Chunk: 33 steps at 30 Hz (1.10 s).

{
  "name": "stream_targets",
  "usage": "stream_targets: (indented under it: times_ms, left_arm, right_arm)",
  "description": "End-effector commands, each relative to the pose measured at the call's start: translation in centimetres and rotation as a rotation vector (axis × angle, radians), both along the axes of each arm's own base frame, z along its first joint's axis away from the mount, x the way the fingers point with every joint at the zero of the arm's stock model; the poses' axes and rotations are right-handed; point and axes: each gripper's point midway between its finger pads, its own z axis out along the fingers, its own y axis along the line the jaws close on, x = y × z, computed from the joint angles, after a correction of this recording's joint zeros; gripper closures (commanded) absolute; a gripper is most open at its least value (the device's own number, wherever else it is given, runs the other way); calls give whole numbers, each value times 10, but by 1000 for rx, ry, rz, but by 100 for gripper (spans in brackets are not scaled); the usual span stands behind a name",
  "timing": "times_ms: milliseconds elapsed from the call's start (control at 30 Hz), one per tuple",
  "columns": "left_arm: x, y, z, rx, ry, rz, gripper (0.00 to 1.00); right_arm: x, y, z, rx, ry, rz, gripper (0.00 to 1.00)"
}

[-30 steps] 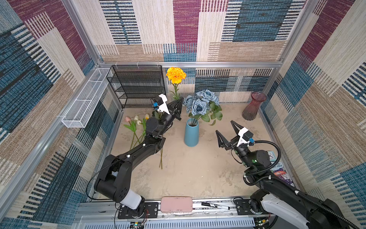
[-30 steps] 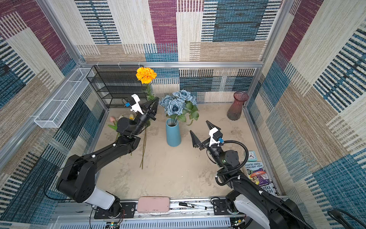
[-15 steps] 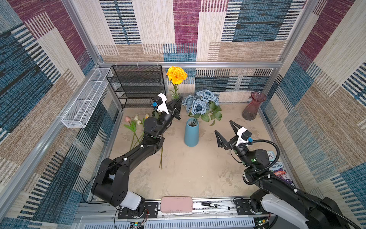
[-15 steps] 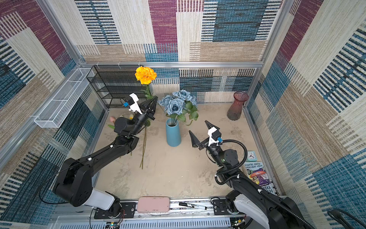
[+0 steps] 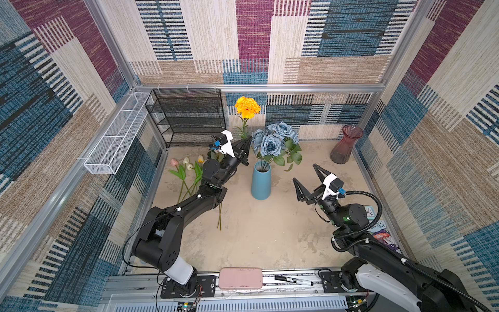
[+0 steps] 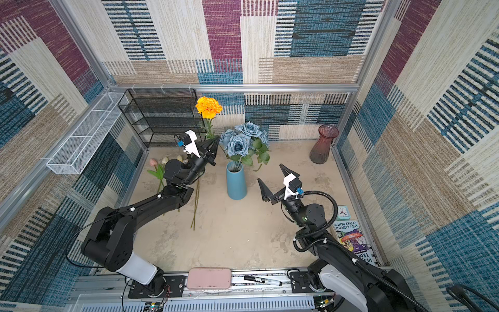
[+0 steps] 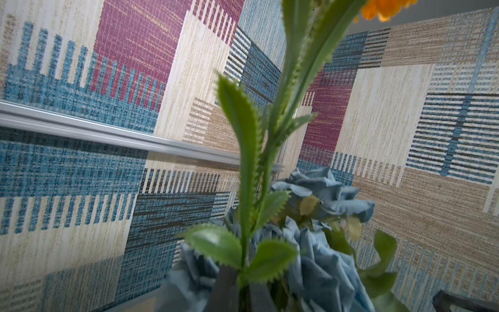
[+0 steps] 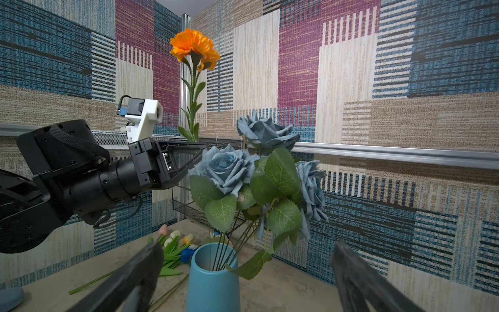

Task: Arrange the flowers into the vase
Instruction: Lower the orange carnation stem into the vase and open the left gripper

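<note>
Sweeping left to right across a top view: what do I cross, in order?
white wire basket → tulips → blue vase → right gripper, open → maroon vase. Skipped for overlap: black rack, orange flower, left gripper holding it, blue roses.

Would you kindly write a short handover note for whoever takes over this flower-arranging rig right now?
The left claw is shut on the stem of the orange flower, held upright beside the roses. The right claw is open and empty, to the right of the blue vase. Done: the roses stand in the blue vase. Left: the orange flower is not yet in; the tulips lie on the table near the left arm.
</note>
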Motion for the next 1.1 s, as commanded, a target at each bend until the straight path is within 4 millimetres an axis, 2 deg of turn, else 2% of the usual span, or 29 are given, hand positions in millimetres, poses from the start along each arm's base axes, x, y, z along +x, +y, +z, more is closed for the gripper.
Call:
stream_targets:
  times_ms: [0, 133, 400, 667, 867, 1000, 1067]
  left_arm:
    - [-8, 4, 0, -13, -22, 1, 100]
    - [-12, 7, -15, -21, 10, 0, 100]
    - [-13, -2, -29, -6, 35, -54, 99]
    - [-16, -12, -48, 12, 87, -113, 90]
    - [-23, -9, -60, 36, 128, -109, 73]
    - [-31, -4, -56, 75, 136, -98, 62]
    - [-37, 0, -53, 99, 141, -81, 50]
  right_arm:
    - [-4, 0, 7, 14, -28, 12, 0]
    - [-4, 1, 7, 13, -27, 20, 0]
    - [-2, 3, 6, 17, -18, 27, 0]
    - [-1, 4, 6, 17, -15, 27, 0]
    - [-1, 4, 8, 16, -19, 28, 0]
    - [0, 4, 7, 15, -18, 26, 0]
    - [0, 5, 7, 13, -17, 28, 0]
